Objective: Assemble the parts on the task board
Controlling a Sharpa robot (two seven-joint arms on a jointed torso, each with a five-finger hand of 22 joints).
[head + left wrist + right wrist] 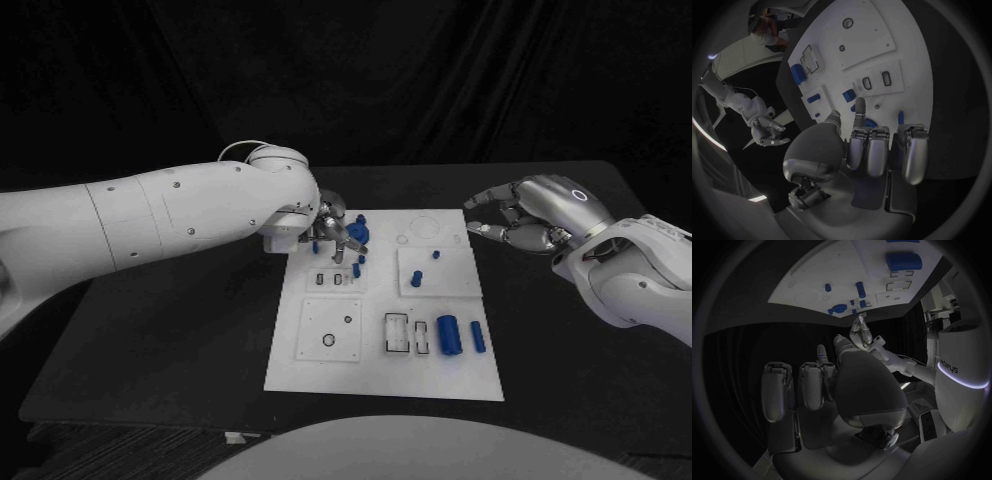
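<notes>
A white board (387,350) lay mid-frame on the black worktop (173,340), blue parts (449,333) scattered across it. The left hand (330,232) hovered over its upper-left corner; whether it held anything was unclear. The right hand (522,215), upper right, curled loosely, empty.

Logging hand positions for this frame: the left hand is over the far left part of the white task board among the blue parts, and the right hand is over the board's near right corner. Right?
Not quite. The left hand is over the far left part of the task board among the blue parts, but the head view shows the right hand off the board, hovering over the black table beyond its far right corner.
</notes>
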